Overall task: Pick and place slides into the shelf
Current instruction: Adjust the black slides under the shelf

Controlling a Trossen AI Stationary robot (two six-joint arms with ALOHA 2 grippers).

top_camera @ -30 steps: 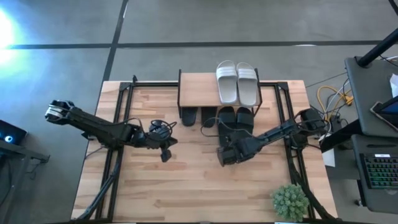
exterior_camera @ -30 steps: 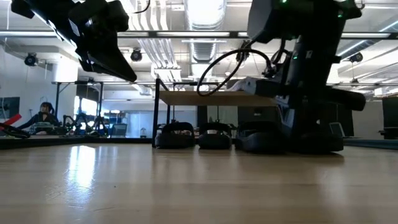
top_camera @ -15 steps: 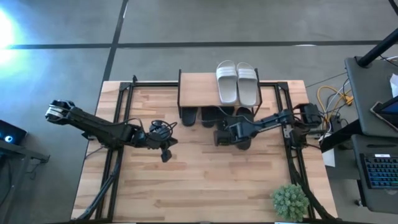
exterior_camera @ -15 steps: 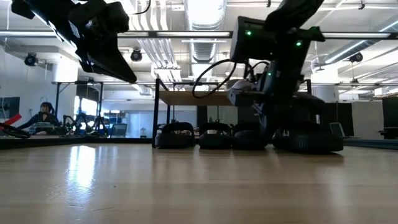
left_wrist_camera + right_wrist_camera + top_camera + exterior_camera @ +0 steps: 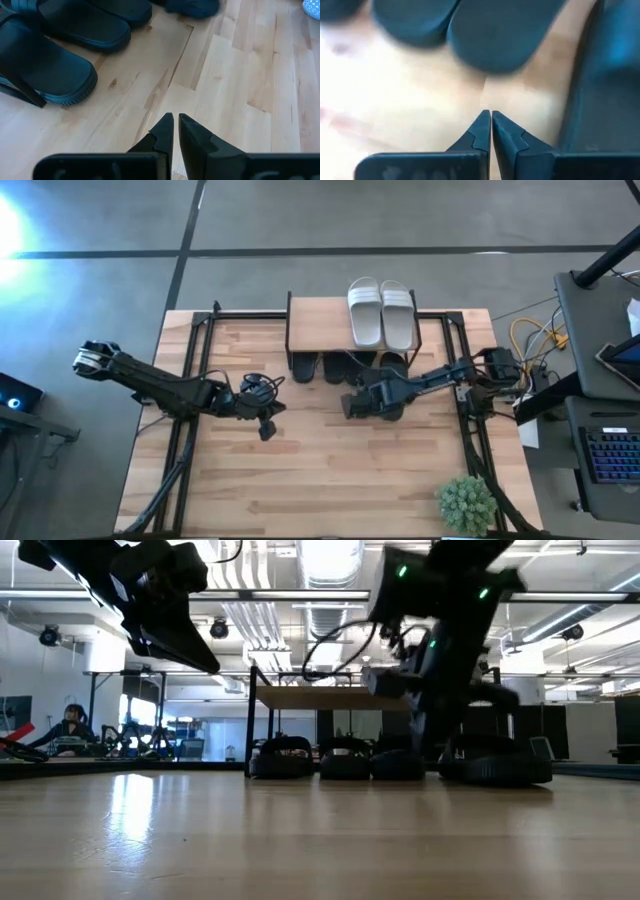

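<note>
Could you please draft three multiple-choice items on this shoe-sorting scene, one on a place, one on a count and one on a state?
1. Where does the white pair of slides lie?
A. on the shelf's top board
B. on the table beside the plant
C. under the shelf

2. How many white slides show?
A. one
B. two
C. four

3. How do the right gripper's fingers stand?
A. wide open
B. shut on a white slide
C. shut, holding nothing

Answers:
1. A, since the high view shows them on the top board of the shelf.
2. B, two lie side by side there.
3. C, the right wrist view shows the fingertips together with bare table between them and the black slides.
</note>
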